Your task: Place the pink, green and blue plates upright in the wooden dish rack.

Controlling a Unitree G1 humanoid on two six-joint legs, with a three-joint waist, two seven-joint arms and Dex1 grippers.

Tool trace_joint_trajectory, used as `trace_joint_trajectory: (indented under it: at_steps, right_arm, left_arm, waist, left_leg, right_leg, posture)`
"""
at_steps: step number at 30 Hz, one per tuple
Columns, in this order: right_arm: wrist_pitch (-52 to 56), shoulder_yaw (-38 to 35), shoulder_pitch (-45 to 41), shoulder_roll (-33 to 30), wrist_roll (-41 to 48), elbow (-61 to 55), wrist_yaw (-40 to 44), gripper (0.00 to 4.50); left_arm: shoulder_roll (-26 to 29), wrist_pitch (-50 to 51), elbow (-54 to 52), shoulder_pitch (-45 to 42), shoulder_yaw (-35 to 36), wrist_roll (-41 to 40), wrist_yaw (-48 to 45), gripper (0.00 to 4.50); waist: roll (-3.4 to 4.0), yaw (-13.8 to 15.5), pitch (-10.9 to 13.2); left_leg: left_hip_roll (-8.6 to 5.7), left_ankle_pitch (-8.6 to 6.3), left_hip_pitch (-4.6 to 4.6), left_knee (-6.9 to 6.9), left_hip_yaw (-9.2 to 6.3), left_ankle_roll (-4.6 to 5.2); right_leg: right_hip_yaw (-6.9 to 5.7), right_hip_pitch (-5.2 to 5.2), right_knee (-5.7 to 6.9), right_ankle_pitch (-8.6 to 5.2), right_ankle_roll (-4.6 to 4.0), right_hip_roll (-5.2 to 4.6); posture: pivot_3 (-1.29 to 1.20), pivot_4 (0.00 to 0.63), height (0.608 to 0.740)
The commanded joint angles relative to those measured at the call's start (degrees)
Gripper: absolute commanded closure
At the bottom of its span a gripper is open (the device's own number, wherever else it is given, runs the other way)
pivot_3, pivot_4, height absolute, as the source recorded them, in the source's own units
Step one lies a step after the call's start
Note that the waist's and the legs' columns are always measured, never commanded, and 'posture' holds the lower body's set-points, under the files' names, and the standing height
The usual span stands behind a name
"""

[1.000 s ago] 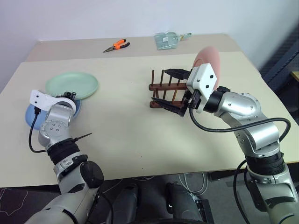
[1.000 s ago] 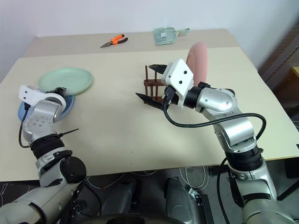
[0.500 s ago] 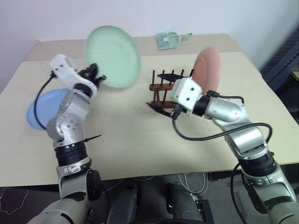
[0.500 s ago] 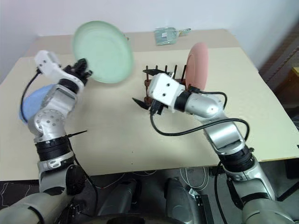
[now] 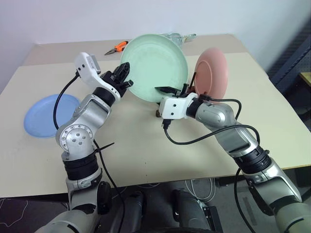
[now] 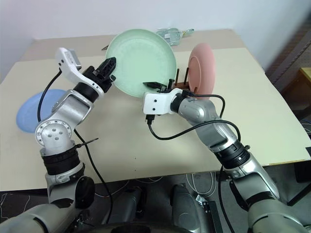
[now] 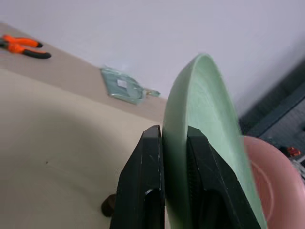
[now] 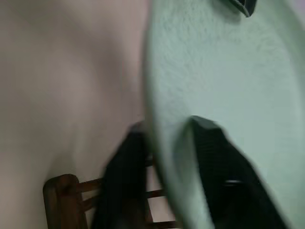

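Only the left end effector grips the green plate (image 5: 154, 67), held up on its edge over the wooden dish rack (image 6: 181, 86): the left end effector (image 7: 174, 152) pinches its rim, and the right end effector (image 8: 164, 143) is closing on the lower edge. Pink plate (image 5: 212, 73) stands upright in the rack. Blue plate (image 5: 50, 115) lies flat on the table (image 5: 136, 145).

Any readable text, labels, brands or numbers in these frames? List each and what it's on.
None readable.
Clear packet at the table's far edge: any print on it is too small to read.
Orange-handled pliers: no marking legible.
Green plate, pink plate, blue plate, wooden dish rack: plain, no print.
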Motion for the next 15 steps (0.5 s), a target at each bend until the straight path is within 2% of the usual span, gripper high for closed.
trace_joint_trajectory:
  at_steps: [1,3,10,11,13,14,15]
  right_arm:
    - [-0.4,-1.0,-0.1,1.0,-2.4,-0.6,-1.0,4.04]
    - [-0.8,-1.2,0.0,1.2,-3.3,-0.7,-1.2,4.47]
    - [-3.7,-2.5,-0.3,1.0,-6.5,-0.9,-2.3,4.47]
    - [-4.2,-2.9,-0.6,0.8,-7.1,-0.7,-2.9,4.5]
    - [-4.7,-3.5,-0.7,0.7,-7.9,-0.5,-3.7,4.5]
    - [-4.6,-5.0,-0.6,0.5,-7.3,-1.0,-4.3,4.5]
    - [-4.2,-7.0,-0.3,0.6,-5.8,-1.7,-4.7,4.5]
  left_arm:
    - [0.7,-0.8,-1.6,-0.4,-0.1,-1.6,-1.3,3.97]
    - [0.8,-1.0,-1.4,-0.3,-0.1,-1.8,-1.4,3.97]
    - [-0.8,-6.2,-0.9,-3.6,3.9,-5.5,-1.0,3.97]
    - [-0.9,-8.3,-0.7,-4.8,5.3,-6.0,-0.6,3.42]
    - [-0.8,-11.2,-0.1,-6.3,7.1,-6.7,0.0,2.61]
    - [1.6,-14.1,1.3,-7.1,8.4,-3.6,-0.4,2.16]
    - [4.3,-16.8,2.5,-7.4,9.1,-0.1,-1.5,2.16]
  waist:
    - [0.0,0.1,0.0]
    - [0.0,0.1,0.0]
    - [-0.01,0.1,0.0]
    - [-0.02,0.1,0.0]
    - [-0.03,0.1,0.0]
    - [-0.03,0.0,0.0]
    - [-0.03,-0.1,0.0]
  left_leg:
    - [0.0,0.02,0.0,0.0,0.0,-0.03]
    - [0.0,0.02,0.0,0.0,0.0,-0.03]
    - [-0.01,0.03,0.0,-0.01,-0.01,-0.05]
    - [-0.01,0.03,0.0,-0.01,-0.01,-0.05]
    - [0.0,0.04,0.0,-0.01,-0.01,-0.07]
    - [0.0,0.04,0.0,-0.02,-0.01,-0.07]
    - [0.0,0.05,0.01,-0.04,0.0,-0.08]
  right_leg:
    - [0.0,0.0,0.0,0.0,0.0,0.0]
    - [0.0,0.0,-0.01,0.0,0.0,0.0]
    - [0.0,0.01,-0.02,0.0,0.0,0.0]
    - [0.0,0.01,-0.02,0.0,0.0,0.0]
    - [0.0,0.01,-0.03,0.0,-0.01,0.0]
    - [0.0,0.01,-0.03,0.0,-0.01,0.01]
    - [0.0,0.01,-0.03,0.0,-0.01,0.01]
  posture:
    - [0.0,0.15,0.738]
    - [0.0,0.15,0.738]
    - [0.0,0.15,0.738]
    - [0.0,0.15,0.738]
    - [0.0,0.15,0.738]
    - [0.0,0.15,0.738]
    - [0.0,0.15,0.738]
